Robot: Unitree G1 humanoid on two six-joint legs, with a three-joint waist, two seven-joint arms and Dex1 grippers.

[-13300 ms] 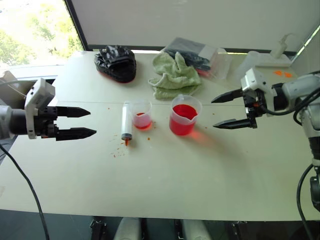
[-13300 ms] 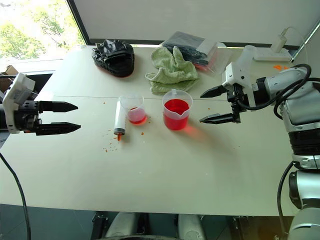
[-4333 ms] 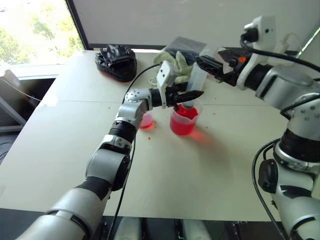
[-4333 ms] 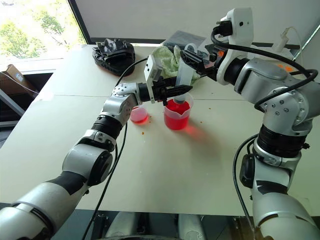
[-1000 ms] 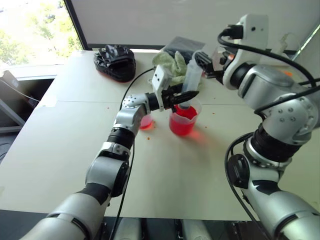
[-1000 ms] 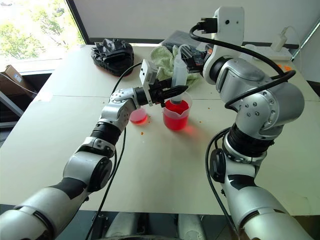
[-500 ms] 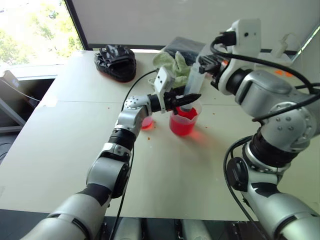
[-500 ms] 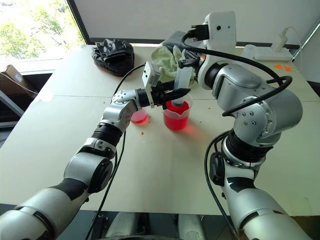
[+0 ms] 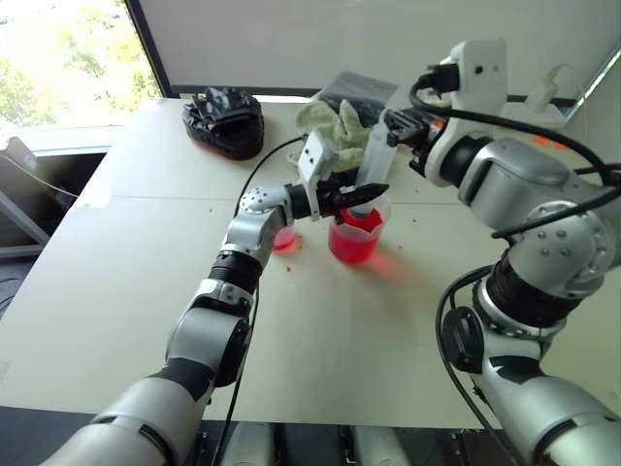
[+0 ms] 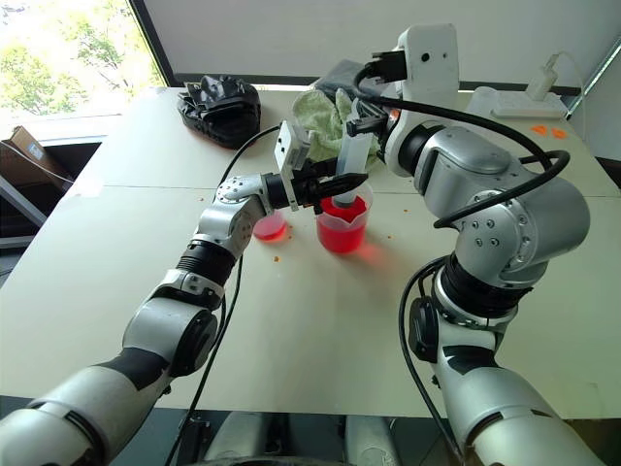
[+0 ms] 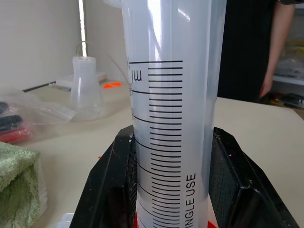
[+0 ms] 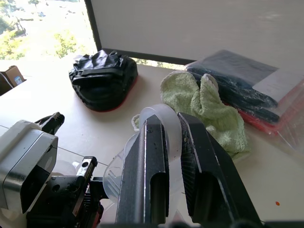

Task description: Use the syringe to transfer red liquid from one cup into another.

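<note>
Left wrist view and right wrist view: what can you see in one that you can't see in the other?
The left wrist view alone gives the syringe's black measuring lines, a clear flask on the table, and a person standing behind.

The right wrist view alone gives the black bag, the white plunger ring clamped between the right gripper fingers, and the left gripper's camera block.

Both share the syringe, the green towel and the pale table.
</note>
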